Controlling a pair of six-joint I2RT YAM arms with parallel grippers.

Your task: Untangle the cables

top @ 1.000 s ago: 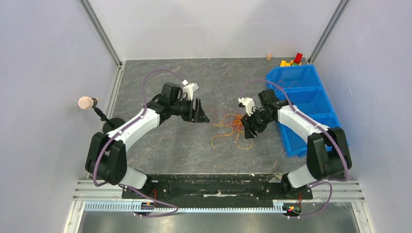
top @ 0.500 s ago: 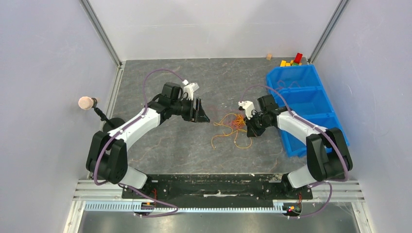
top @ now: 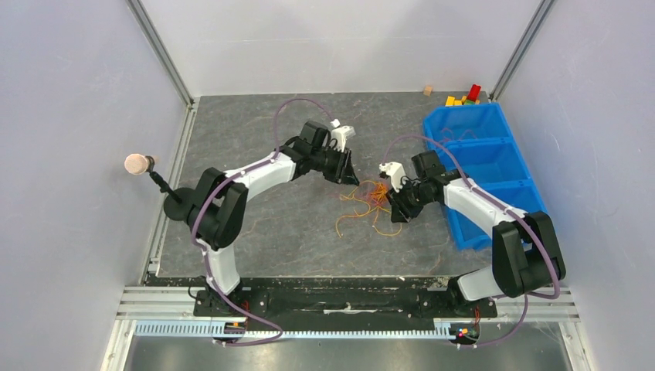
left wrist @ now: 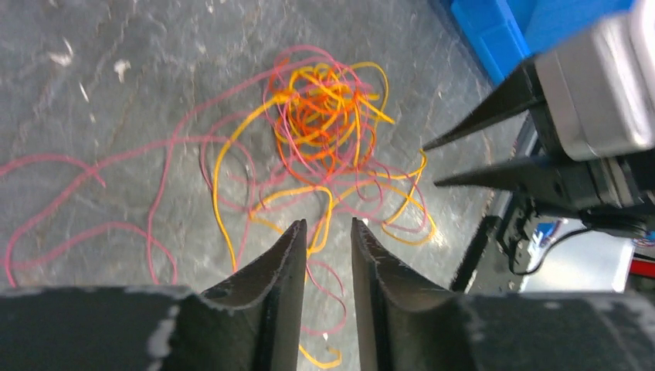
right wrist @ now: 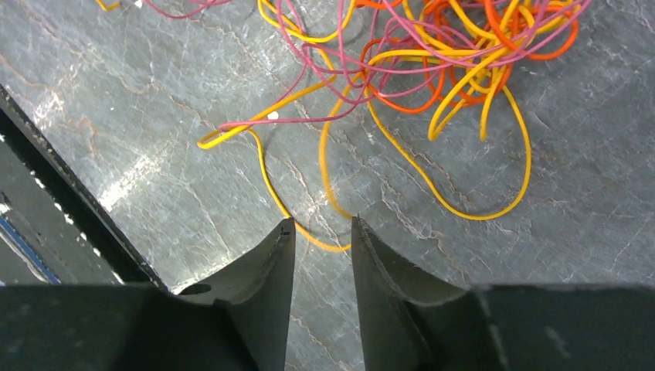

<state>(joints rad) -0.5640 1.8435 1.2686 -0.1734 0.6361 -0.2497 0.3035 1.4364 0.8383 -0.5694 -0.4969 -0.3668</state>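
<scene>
The cables (top: 369,202) lie as a loose tangle of red, orange and yellow strands on the grey floor between my two grippers. My left gripper (top: 351,178) is just left of and behind the tangle. In the left wrist view its jaws (left wrist: 326,226) stand a little apart and empty over outlying strands, with the knot (left wrist: 324,116) ahead. My right gripper (top: 396,212) is at the tangle's right edge. In the right wrist view its jaws (right wrist: 322,224) stand a little apart and empty over a yellow loop (right wrist: 324,246), with the knot (right wrist: 440,62) ahead. The right gripper also shows in the left wrist view (left wrist: 494,147).
A blue compartment bin (top: 483,166) stands right of the right gripper and shows in the left wrist view (left wrist: 502,31). Coloured blocks (top: 463,97) and a small wooden block (top: 427,90) lie at the back. A pink-tipped stand (top: 137,164) is at the left wall.
My left arm has swung right and reached out, bringing its gripper from mid-left up to the tangle's left edge. My right gripper has shifted slightly at the tangle's right edge.
</scene>
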